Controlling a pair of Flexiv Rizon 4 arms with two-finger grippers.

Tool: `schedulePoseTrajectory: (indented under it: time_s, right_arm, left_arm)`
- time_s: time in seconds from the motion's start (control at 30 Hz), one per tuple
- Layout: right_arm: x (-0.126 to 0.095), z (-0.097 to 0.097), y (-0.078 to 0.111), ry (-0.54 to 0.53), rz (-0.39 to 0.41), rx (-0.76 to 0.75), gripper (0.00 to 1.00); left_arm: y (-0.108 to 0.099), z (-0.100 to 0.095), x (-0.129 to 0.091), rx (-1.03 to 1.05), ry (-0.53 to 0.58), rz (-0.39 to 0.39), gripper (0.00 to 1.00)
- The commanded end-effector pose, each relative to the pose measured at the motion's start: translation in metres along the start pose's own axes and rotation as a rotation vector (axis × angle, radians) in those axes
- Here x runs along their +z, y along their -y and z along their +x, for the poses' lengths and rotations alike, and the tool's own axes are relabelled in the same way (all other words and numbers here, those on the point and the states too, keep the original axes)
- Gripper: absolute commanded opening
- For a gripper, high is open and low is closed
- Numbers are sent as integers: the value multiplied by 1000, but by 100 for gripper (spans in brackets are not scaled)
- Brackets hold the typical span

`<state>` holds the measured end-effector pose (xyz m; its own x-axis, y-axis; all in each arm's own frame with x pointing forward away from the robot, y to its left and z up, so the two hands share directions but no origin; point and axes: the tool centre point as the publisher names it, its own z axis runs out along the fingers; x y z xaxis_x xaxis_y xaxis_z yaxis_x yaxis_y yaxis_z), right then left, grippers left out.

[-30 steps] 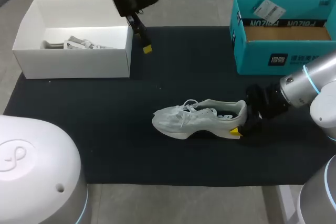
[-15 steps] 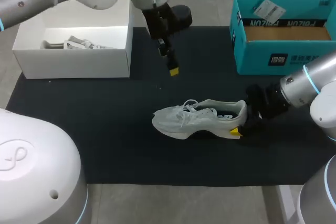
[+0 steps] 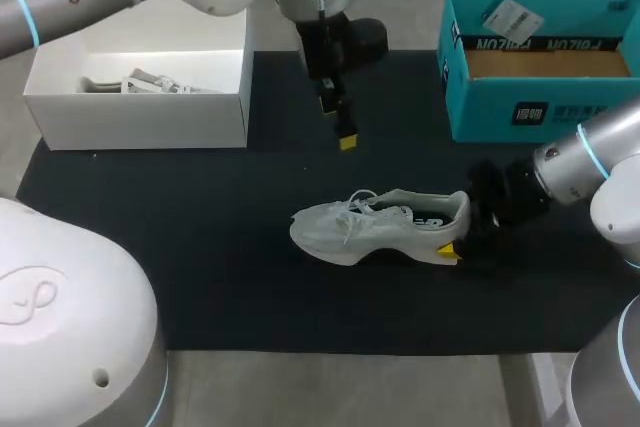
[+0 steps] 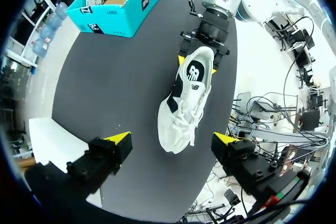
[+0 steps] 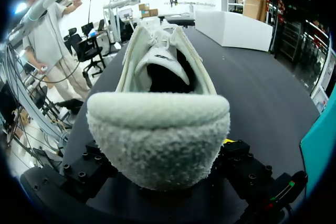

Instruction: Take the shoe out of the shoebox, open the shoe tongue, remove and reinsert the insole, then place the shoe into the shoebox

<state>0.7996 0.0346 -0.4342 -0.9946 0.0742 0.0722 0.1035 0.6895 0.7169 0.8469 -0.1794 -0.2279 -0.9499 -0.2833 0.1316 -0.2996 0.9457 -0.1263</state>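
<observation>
A white sneaker [image 3: 380, 227] lies on its sole on the black mat [image 3: 200, 247], toe pointing left. My right gripper [image 3: 456, 239] is at the heel, one yellow tip on each side of it, shut on the shoe. In the right wrist view the padded heel collar [image 5: 157, 135] fills the space between the fingers. My left gripper [image 3: 345, 135] hangs open above the mat, behind the shoe. In its wrist view the shoe [image 4: 189, 98] lies below, with the toe between the spread yellow tips of the left gripper [image 4: 172, 139]. The teal shoebox [image 3: 520, 107] stands open at the back right.
A white box [image 3: 140, 112] at the back left holds another light shoe [image 3: 150, 82]. A paper tag [image 3: 510, 17] rests on the teal box's rim, and a brown cardboard sheet [image 3: 545, 62] lies inside. A rounded white robot housing [image 3: 60, 317] rises at the front left.
My left arm has swung right from beside the white box to above the mat behind the shoe, its fingers staying open. The right gripper and the shoe have not moved.
</observation>
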Motion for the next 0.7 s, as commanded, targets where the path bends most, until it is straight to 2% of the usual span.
schedulePoseTrajectory:
  time_s: [0.03,0.17,0.2,0.27,0.3,0.37,0.43,0.47,0.5,0.57,0.7]
  right_arm:
    - [6,-1,2,3,1,1,0]
    - [6,-1,2,3,1,1,0]
    - [6,-1,2,3,1,1,0]
    - [6,-1,2,3,1,1,0]
    - [6,-1,2,3,1,1,0]
    - [6,-1,2,3,1,1,0]
    - [6,-1,2,3,1,1,0]
    - [6,-1,2,3,1,1,0]
    - [6,-1,2,3,1,1,0]
    - [6,-1,2,3,1,1,0]
    - [6,-1,2,3,1,1,0]
  left_arm:
    - [-1,0,0,0,1,1,100]
    - [1,2,-1,-26,12,-1,100]
    - [5,5,0,-98,62,-44,100]
    - [8,5,0,-248,67,-47,100]
    - [10,5,-1,-320,113,-51,100]
    - [12,9,-4,-475,151,-29,100]
    - [13,15,-8,-598,185,43,100]
    - [15,17,-8,-670,196,46,100]
    - [14,17,-10,-765,139,94,100]
    - [16,20,-8,-850,266,108,100]
    - [23,31,2,-957,302,128,100]
